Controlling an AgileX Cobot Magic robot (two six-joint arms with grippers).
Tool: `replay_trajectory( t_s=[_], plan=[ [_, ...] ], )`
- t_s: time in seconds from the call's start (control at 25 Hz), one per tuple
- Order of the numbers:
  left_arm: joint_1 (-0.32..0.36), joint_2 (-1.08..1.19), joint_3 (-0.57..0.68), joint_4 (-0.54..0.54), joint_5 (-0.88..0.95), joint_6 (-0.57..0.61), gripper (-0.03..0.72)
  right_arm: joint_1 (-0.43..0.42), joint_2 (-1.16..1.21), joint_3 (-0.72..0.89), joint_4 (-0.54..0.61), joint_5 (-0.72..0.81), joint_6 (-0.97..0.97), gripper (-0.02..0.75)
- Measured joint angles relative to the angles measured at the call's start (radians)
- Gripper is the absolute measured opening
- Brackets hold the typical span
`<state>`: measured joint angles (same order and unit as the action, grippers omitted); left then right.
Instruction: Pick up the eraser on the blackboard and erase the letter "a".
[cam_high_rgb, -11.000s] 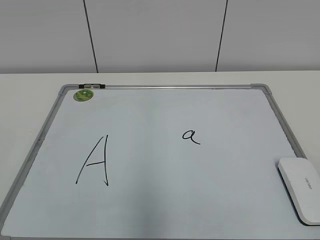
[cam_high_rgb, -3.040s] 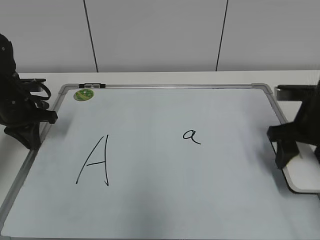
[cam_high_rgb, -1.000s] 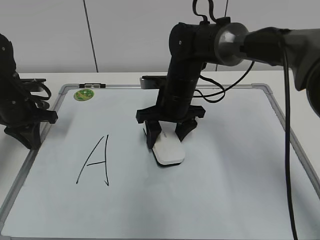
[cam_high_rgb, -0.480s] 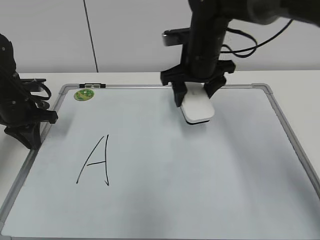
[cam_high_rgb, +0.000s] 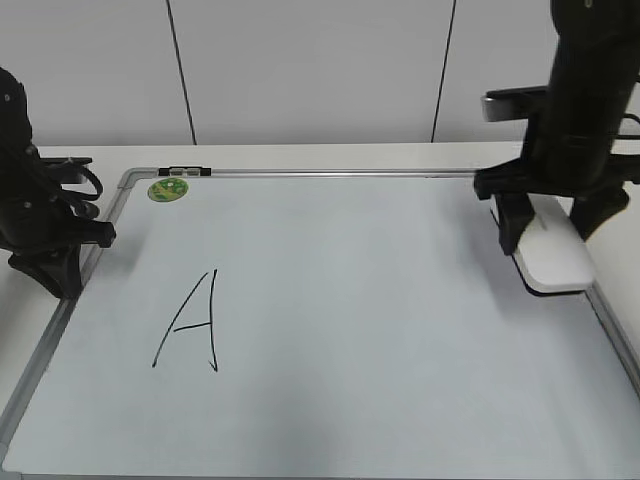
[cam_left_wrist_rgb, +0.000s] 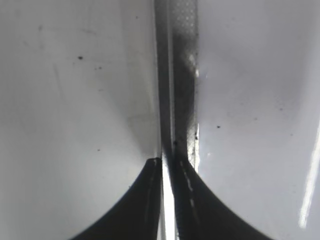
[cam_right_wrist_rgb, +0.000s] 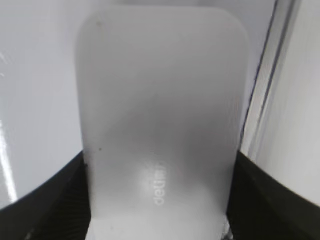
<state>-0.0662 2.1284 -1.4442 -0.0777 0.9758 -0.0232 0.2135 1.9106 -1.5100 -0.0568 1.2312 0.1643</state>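
A pale tabletop (cam_high_rgb: 300, 155) carries the blackboard (cam_high_rgb: 330, 420), a bluish-white panel in a grey metal frame that fills most of the exterior view. On its left half stands a large capital "A" (cam_high_rgb: 190, 322) in black marker; no small "a" is visible on the surface. At the board's right edge the right gripper (cam_high_rgb: 551, 232) hangs from its dark arm, its fingers (cam_right_wrist_rgb: 45, 200) pinching the eraser (cam_high_rgb: 556, 256) by its two long sides. The white block sits just inside the frame's right rail, with faint grey lettering on its top in the right wrist view; whether it touches the surface cannot be told. At the far left, the left gripper (cam_left_wrist_rgb: 166, 167) rests over the board's left frame rail, its fingers (cam_left_wrist_rgb: 137, 200) pressed almost together with only a sliver between them. A small round green magnet (cam_high_rgb: 167, 189) sits near the top-left corner.
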Motion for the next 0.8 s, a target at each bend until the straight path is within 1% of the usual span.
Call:
replay_trajectory(
  t_s=[0.12, 0.28, 0.48, 0.64, 0.8],
  plan=[
    [0.000, 0.001, 0.000, 0.000, 0.000, 0.000, 0.062, -0.044, -0.029, 0.084, 0.006, -0.004, -0.014, 0.519],
    [0.000, 0.001, 0.000, -0.002, 0.004, 0.000, 0.064, -0.119, -0.032, 0.144, 0.080, -0.010, -0.089, 0.519],
    [0.000, 0.001, 0.000, -0.002, 0.004, 0.000, 0.064, -0.200, -0.032, 0.151, 0.128, -0.023, -0.164, 0.519],
    [0.000, 0.001, 0.000, -0.002, 0.004, 0.000, 0.064, -0.231, 0.008, 0.140, 0.187, -0.025, -0.221, 0.519],
    [0.000, 0.001, 0.000, -0.002, 0.004, 0.000, 0.064, -0.234, 0.068, 0.119, 0.194, -0.025, -0.232, 0.519]
  ],
)
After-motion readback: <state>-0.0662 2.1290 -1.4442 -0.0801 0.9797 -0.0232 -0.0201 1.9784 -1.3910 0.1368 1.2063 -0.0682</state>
